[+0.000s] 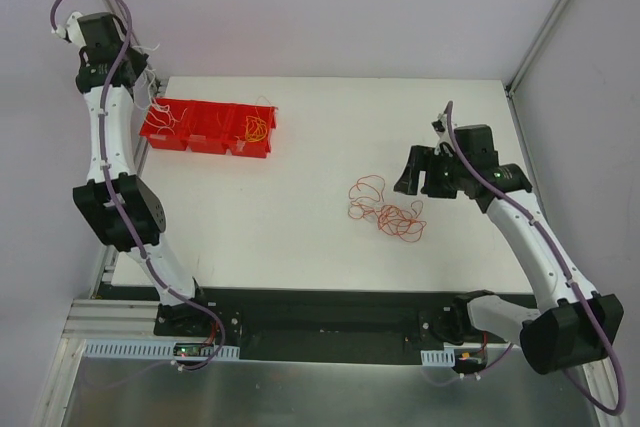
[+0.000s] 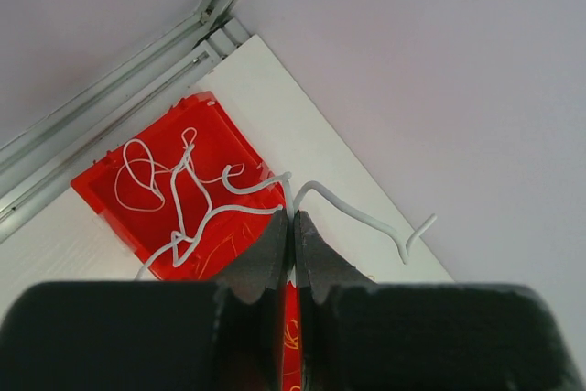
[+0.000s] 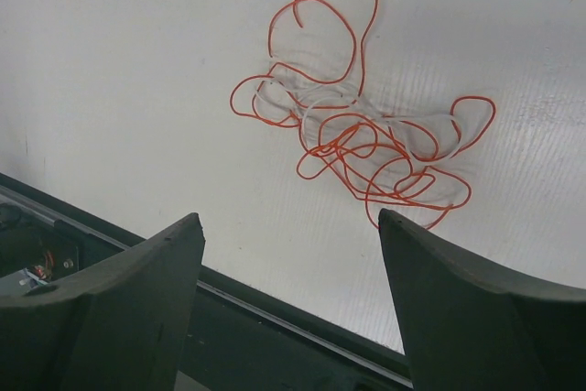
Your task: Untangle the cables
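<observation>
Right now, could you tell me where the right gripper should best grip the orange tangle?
Probably the outlying loop of the orange tangle, from above with the right gripper: it lies flat, clear of the knot, so one strand can be pinched alone.

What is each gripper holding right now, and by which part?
The left gripper pinches a white cable at a bend partway along it, above the red bin. The right gripper is open, holding nothing.
</observation>
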Controlling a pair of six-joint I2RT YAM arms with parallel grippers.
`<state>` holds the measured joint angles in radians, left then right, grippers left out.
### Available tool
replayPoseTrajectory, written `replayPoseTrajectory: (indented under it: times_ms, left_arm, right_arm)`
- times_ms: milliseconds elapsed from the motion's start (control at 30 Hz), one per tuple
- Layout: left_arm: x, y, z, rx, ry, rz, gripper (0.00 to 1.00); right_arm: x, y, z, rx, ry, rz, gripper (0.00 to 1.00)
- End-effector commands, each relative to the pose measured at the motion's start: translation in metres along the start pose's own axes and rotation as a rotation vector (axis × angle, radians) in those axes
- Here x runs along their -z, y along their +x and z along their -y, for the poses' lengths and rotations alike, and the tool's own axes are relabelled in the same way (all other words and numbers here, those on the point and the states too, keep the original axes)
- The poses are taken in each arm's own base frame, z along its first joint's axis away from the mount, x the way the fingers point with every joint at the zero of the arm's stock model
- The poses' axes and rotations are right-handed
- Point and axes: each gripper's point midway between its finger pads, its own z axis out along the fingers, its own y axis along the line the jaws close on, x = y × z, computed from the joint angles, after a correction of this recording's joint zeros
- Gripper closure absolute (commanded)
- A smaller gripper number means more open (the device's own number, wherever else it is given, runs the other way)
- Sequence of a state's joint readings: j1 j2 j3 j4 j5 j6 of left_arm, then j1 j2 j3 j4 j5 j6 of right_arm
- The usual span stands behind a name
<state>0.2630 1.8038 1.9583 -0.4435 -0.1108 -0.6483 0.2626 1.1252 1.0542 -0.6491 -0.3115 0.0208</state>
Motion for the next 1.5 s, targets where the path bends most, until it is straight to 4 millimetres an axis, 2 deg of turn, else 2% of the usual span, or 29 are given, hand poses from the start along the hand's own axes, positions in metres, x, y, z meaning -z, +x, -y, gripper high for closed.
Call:
replayPoseTrajectory:
  times_ms: [0,133,267,400,600,900,1133,1267,1333,1467]
  left_arm:
    - [-0.011,-0.004,0.007,0.070,0.050,-0.023,1.00]
    - [-0.033,0.021,-0.013,0.096,0.007,-0.093,1.00]
    - [-0.046,0.040,-0.039,0.093,-0.082,-0.109,1.00]
    - [-0.058,0.053,-0.071,0.070,-0.197,-0.092,1.00]
    - [-0.082,0.082,-0.101,0.003,-0.277,-0.148,1.00]
    - [-0.109,0.139,-0.128,0.028,-0.353,-0.277,1.00]
    - [-0.131,0.165,-0.134,0.030,-0.359,-0.359,0.96]
    - [-0.133,0.167,-0.134,0.025,-0.370,-0.380,0.90]
    - [-0.127,0.160,-0.133,0.022,-0.379,-0.368,0.82]
    - [-0.112,0.136,-0.116,0.002,-0.333,-0.330,0.66]
  right_arm:
    - [0.002,-0.013,0.005,-0.004,0.021,0.005,0.21]
    - [-0.002,-0.022,0.010,0.014,0.035,-0.006,0.21]
    - [-0.009,-0.027,0.011,0.002,0.035,-0.039,0.21]
    - [-0.016,-0.027,0.013,-0.007,0.036,-0.070,0.21]
    - [-0.021,-0.025,0.015,-0.022,0.042,-0.103,0.22]
    - [-0.024,-0.026,0.020,-0.036,0.046,-0.114,0.22]
    - [-0.023,-0.023,0.023,-0.042,0.055,-0.119,0.22]
    - [-0.022,-0.020,0.025,-0.047,0.058,-0.120,0.22]
    - [-0.022,-0.020,0.025,-0.048,0.057,-0.115,0.22]
    - [-0.023,-0.022,0.023,-0.054,0.048,-0.111,0.22]
